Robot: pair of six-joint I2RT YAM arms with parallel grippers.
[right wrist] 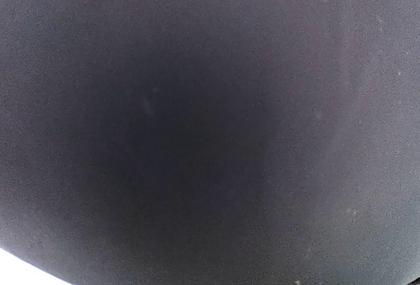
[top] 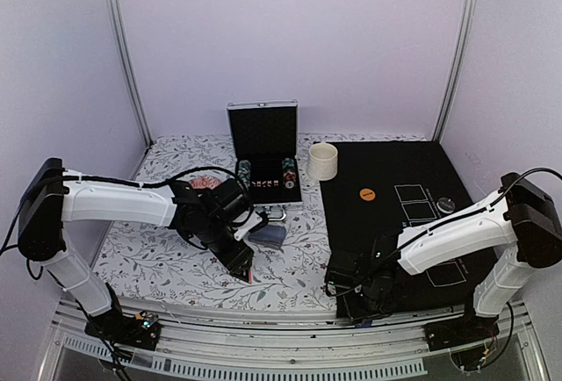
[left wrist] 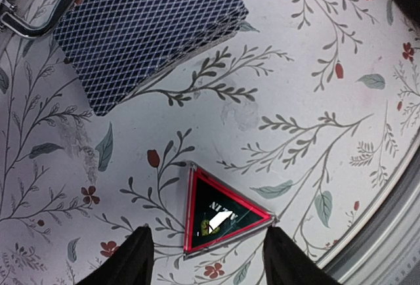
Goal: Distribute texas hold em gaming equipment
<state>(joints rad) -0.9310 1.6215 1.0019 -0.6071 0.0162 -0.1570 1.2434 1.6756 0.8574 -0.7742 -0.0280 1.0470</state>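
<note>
Left end effector (left wrist: 207, 236) hung released, fingers (left wrist: 134, 259) straddling the triangle marker (left wrist: 220, 214) on the counter (left wrist: 295, 68); judged best to descend fully before clenching.

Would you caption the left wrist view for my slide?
Open left gripper flanks the triangle marker, card deck beyond, on floral cloth.

Deck (left wrist: 147, 32): navy-and-white diamond lattice. Triangle (left wrist: 220, 213) is black, edged red. Cloth (left wrist: 315, 68) is white with grey leaves and red blossoms.
</note>
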